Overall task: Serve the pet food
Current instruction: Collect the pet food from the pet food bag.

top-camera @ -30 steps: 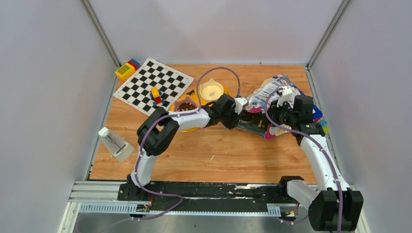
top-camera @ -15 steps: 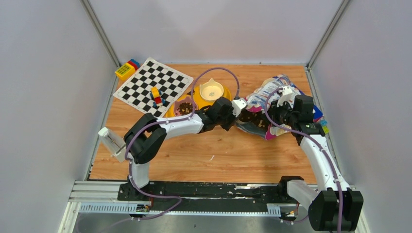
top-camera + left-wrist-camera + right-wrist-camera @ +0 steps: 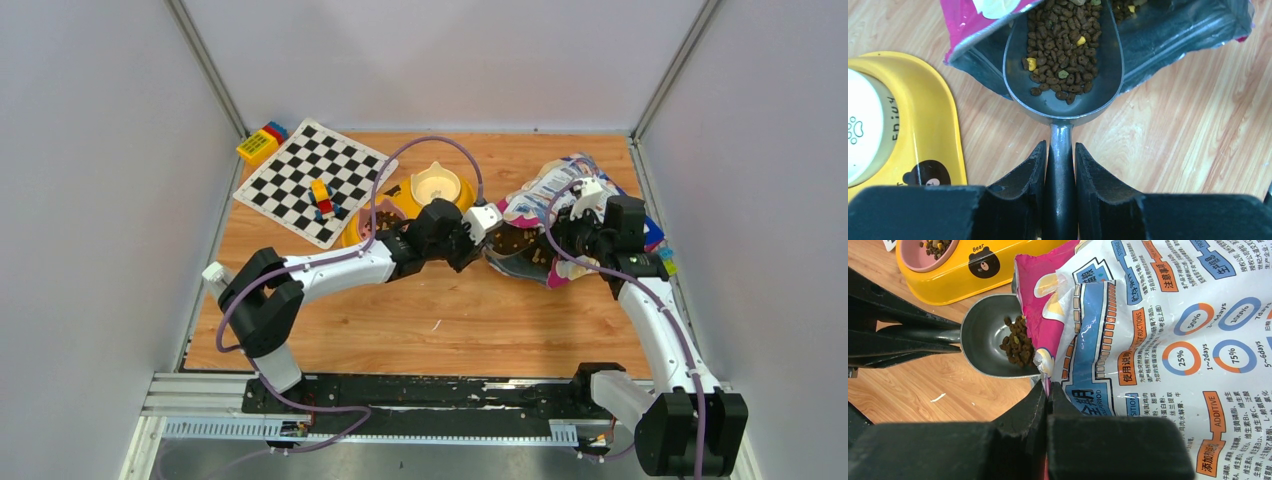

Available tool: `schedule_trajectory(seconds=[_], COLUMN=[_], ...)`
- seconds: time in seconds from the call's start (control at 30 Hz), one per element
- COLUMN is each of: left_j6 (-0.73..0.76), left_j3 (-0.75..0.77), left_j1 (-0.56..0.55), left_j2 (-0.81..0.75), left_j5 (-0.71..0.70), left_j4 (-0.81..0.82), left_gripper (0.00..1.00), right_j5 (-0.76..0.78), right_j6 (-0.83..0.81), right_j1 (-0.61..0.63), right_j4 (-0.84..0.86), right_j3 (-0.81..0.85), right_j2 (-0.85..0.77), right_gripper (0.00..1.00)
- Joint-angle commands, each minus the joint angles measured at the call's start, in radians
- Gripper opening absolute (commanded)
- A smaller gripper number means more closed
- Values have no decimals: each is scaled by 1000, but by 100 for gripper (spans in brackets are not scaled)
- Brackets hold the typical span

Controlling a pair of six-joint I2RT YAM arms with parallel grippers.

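1. Status: partway. The pink bowl (image 3: 930, 247) of the feeder (image 3: 955, 275) has some kibble in it. The white bowl (image 3: 436, 185) shows none in the parts visible.
2. Kibble (image 3: 1060, 45): a modest load sits in the scoop (image 3: 1063, 105), heaped toward the scoop's far end. More lies loose deeper in the bag (image 3: 1158, 340).
3. The scoop's front half is inside the bag mouth and its rear half is outside, over the table (image 3: 1173, 150).
4. Left gripper (image 3: 1060, 150): jaws narrow, clamped on the scoop handle from both sides.
5. Right gripper (image 3: 1047, 390): jaws fully together, pinching the bag's lip and holding the mouth up and open.
6. Left to do (judgement): draw the scoop clear of the bag, carry it to the feeder and tip it into a bowl.
7. In the way: the bag's pink lip drapes over the scoop's left rim and could knock pellets off on the way out. The feeder lies just left of the scoop, so the carry is short.
8. Around: chessboard (image 3: 312, 180) at far left with a small toy on it, bricks (image 3: 262, 141) at its corner. All are well apart from the scoop's likely route.
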Motion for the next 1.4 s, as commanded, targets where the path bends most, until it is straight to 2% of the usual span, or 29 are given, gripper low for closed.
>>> schedule_trajectory(seconds=[0.0, 0.4, 0.77, 1.37], left_j6=[59, 155, 111, 119], left_j3=[-14, -90, -165, -270], left_j1=[-4, -3, 42, 92], left_j2=[-70, -144, -238, -378], left_j5=[74, 118, 144, 148], left_j4=[102, 88, 113, 91], left_gripper=[0, 0, 0, 0], right_j5=[-70, -71, -71, -74], right_j6=[12, 13, 14, 17], right_j1=[0, -4, -4, -4], right_j4=[21, 23, 23, 25], right_j3=[20, 20, 22, 29], right_j2=[-30, -35, -32, -20], right_gripper=[0, 0, 0, 0])
